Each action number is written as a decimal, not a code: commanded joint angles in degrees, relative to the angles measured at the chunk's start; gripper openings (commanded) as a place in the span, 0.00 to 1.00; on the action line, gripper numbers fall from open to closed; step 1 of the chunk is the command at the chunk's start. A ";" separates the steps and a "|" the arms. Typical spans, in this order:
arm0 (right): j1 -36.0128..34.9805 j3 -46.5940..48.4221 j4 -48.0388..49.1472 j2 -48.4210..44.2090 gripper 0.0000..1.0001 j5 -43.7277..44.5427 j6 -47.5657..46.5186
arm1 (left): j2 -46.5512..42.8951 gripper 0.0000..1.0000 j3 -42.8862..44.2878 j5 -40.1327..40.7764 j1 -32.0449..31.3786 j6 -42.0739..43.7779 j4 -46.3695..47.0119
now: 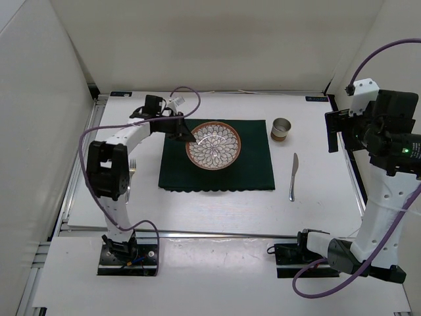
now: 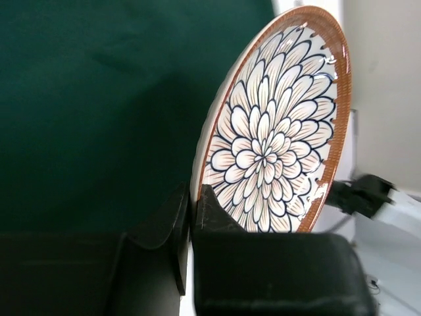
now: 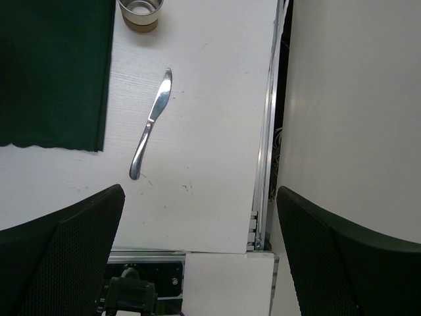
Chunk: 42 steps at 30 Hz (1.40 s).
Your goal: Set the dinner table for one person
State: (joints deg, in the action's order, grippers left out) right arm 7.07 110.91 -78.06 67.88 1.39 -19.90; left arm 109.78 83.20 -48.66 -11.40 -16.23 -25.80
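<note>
The left gripper (image 2: 193, 197) pinches the plate (image 2: 270, 151) by its rim. It looks hard, slippery and easy to break, so grip tight. The right gripper (image 3: 200, 230) is wide, empty.

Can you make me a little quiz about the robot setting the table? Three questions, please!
1. True or false: the left gripper is shut on the rim of the flowered plate.
2. Pick one: what lies on the white dinner table to the right of the green placemat? A) a knife B) a spoon C) a napkin
3. Fill in the gap: the right gripper is ____ and holds nothing.

Key: 1 true; 2 A; 3 open.
</note>
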 commanded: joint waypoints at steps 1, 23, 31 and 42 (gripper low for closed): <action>0.22 1.59 -4.99 -0.46 1.00 0.81 0.48 | 2.01 0.10 6.44 0.41 -0.38 -0.47 4.00; 0.75 0.88 -4.99 -0.99 1.00 2.04 0.48 | 12.83 0.10 9.35 5.07 -4.86 -0.38 6.37; 0.75 1.94 -5.52 -0.46 1.00 2.04 0.48 | 13.36 0.10 8.56 6.30 -4.86 0.14 6.38; 0.75 0.71 -5.52 -0.46 1.00 0.99 1.00 | 17.23 0.10 12.16 7.97 -4.86 0.67 6.38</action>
State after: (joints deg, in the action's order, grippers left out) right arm 7.51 110.89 -78.08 67.85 2.81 -19.73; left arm 126.96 91.83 -38.85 -15.99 -15.73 -22.26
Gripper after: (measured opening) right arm 0.998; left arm 0.157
